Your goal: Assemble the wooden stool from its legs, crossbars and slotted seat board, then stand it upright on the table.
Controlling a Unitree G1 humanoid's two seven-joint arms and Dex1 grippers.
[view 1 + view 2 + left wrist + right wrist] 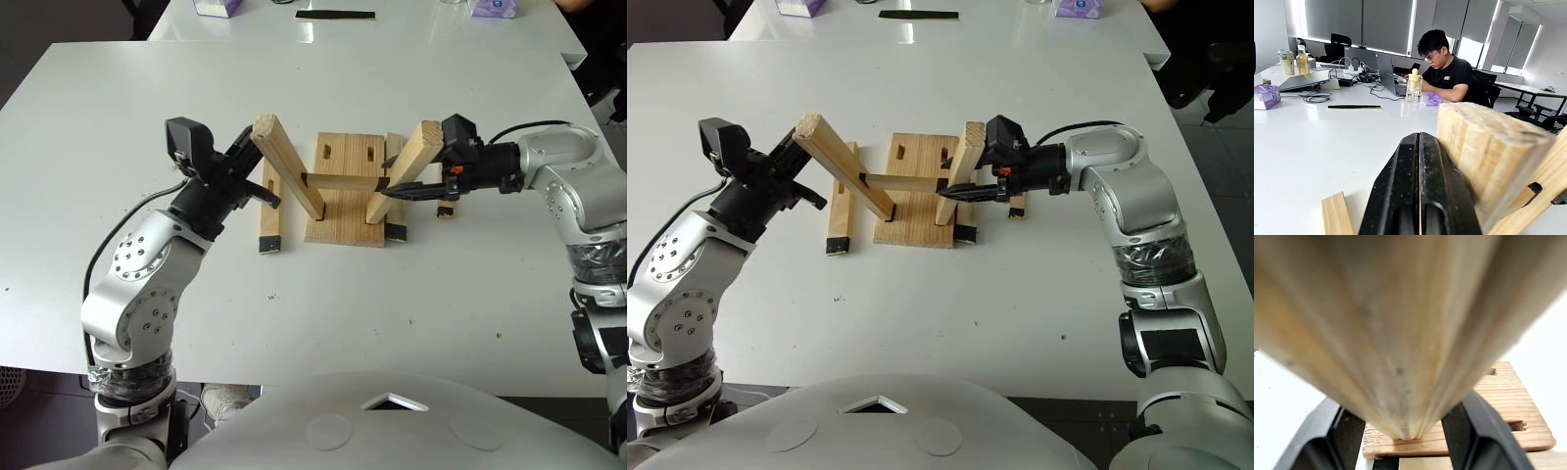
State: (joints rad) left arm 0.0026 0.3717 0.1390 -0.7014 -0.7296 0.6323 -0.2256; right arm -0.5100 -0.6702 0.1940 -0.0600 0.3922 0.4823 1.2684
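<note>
Fitting crossbar-joined legs to the seat board, as judged. The left gripper [266, 194] has its fingers pressed together and empty, propping the tilted left leg [289, 166], which leans on their side. The crossbar [343, 182] runs onward to the right leg [411, 162], clamped in the right gripper [390, 191]. The slotted seat board [343, 223] lies just below both. The legs' ends already sit in the slots; the step calls for letting go of the right leg.

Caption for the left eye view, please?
Right hand grips the right leg, left hand at the left leg, crossbar joining them above the slotted seat board.
</note>
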